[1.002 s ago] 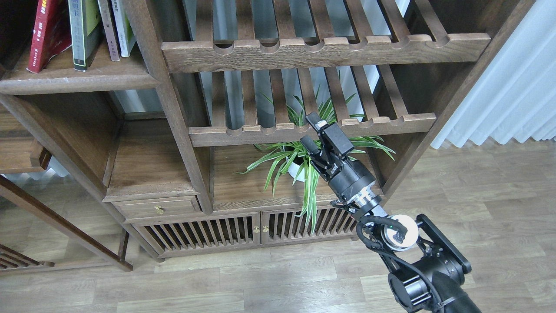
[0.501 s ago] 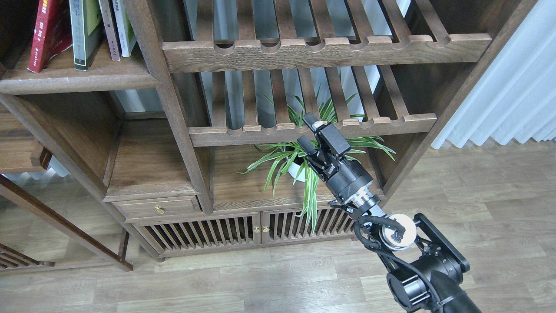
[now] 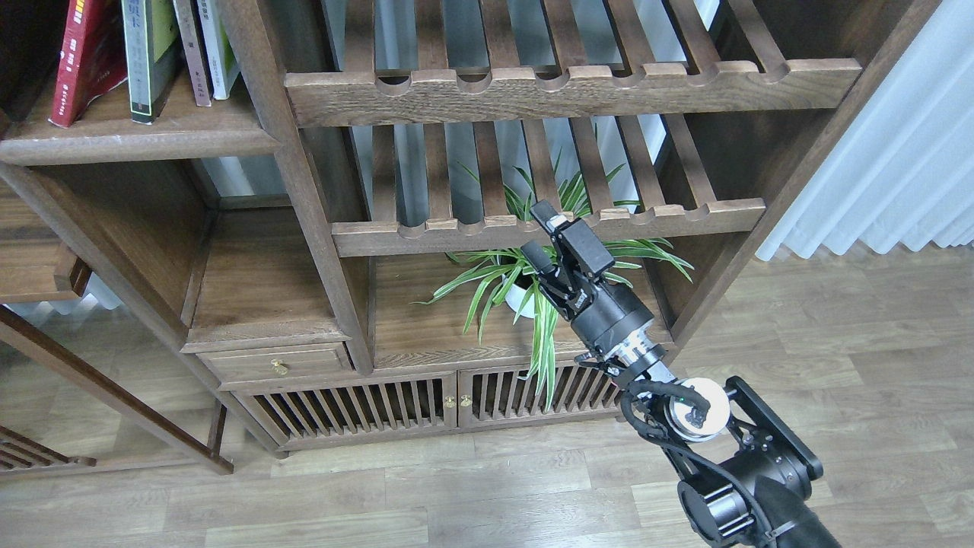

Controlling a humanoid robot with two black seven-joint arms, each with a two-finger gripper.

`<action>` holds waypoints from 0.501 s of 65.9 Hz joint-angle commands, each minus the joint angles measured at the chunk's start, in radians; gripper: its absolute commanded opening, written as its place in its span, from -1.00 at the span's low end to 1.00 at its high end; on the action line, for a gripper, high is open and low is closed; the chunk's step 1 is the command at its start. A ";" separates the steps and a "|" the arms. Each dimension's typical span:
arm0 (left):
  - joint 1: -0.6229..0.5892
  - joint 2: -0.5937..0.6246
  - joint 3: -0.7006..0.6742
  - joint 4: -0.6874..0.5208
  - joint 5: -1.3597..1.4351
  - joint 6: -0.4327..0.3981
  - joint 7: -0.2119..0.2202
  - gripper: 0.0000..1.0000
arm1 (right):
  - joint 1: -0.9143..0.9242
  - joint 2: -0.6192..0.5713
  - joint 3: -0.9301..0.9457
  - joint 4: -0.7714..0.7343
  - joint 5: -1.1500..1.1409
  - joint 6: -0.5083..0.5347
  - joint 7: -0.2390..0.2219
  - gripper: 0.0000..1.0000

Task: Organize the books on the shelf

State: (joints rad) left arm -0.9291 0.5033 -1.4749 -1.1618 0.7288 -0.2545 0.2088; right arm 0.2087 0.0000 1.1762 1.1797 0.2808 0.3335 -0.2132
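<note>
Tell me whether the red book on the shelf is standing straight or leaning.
Leaning. The red book tilts with its top toward the right, and its bottom corner reaches the front of the shelf, left of the grey-green book.

The books (image 3: 144,53) stand on the shelf (image 3: 129,137) at upper left; the plant (image 3: 525,293) sits lower right, under the slatted racks (image 3: 548,221)

One arm is showing, the right arm (image 3: 730,472), mostly matte black. Its right gripper (image 3: 539,232) is carrying two blocky black fingers, one tipped with a small pale patch, on a round black wrist housing with a silvery metal ring. Black cables are looping past a white disc-shaped joint cap, beside a ribbed black motor housing.
</note>
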 commanded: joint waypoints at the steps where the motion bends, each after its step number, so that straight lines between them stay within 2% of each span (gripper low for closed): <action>1: 0.001 0.003 -0.004 0.001 0.000 -0.005 -0.005 -0.57 | 0.000 0.000 0.000 0.001 0.000 0.001 0.000 0.97; 15: 0.001 0.006 -0.013 -0.001 0.000 -0.005 -0.006 -0.28 | 0.000 0.000 -0.001 0.000 0.000 0.001 0.000 0.97; 26: 0.001 0.009 -0.016 -0.006 0.000 -0.006 -0.006 -0.30 | 0.000 0.000 -0.003 0.000 0.000 0.001 0.000 0.97; 33: 0.001 0.008 -0.016 -0.006 0.000 -0.008 -0.008 -0.23 | 0.001 0.000 -0.003 0.001 0.000 0.001 0.000 0.97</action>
State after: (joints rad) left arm -0.9280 0.5122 -1.4908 -1.1669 0.7284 -0.2613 0.2032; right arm 0.2086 0.0000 1.1735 1.1811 0.2808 0.3345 -0.2132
